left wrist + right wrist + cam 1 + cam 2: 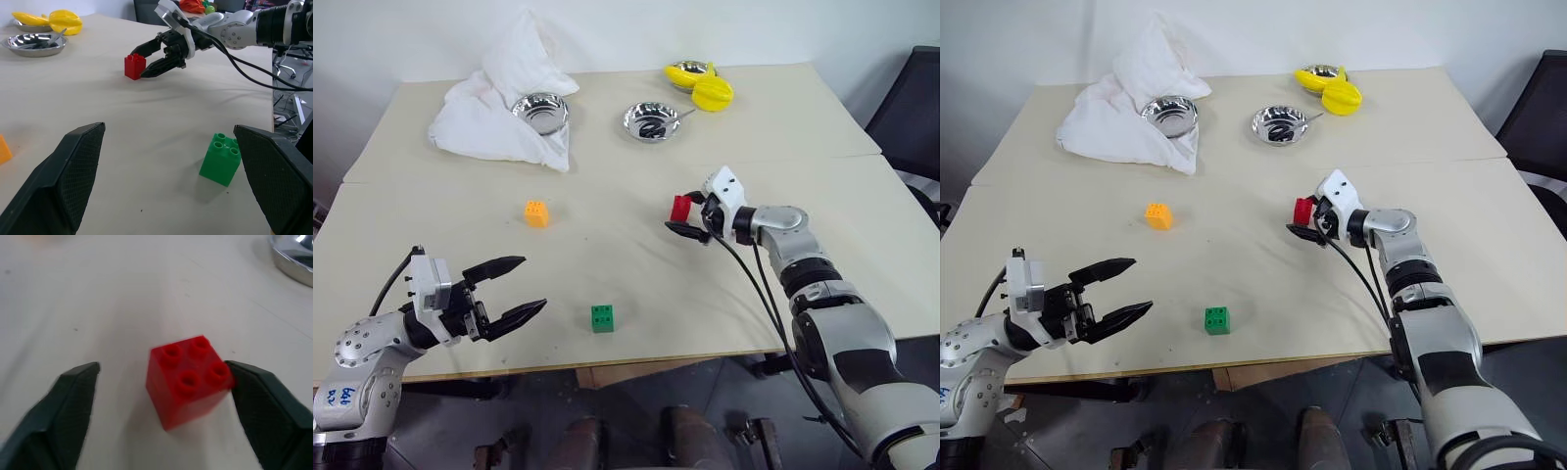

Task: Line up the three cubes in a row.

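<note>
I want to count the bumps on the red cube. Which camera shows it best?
The right wrist view: the red cube sits close up, its four studs plain, between the right pincer fingers. The left wrist view shows it far off, side on. Both eye views show it small, partly behind the pincer.

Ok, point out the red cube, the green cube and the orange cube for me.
red cube (188, 382), right wrist view, on its studded top.
green cube (221, 159), left wrist view, on its front side face.
orange cube (536, 212), left eye view, on its middle.

Three cubes (602, 317) — scattered (studs up)
</note>
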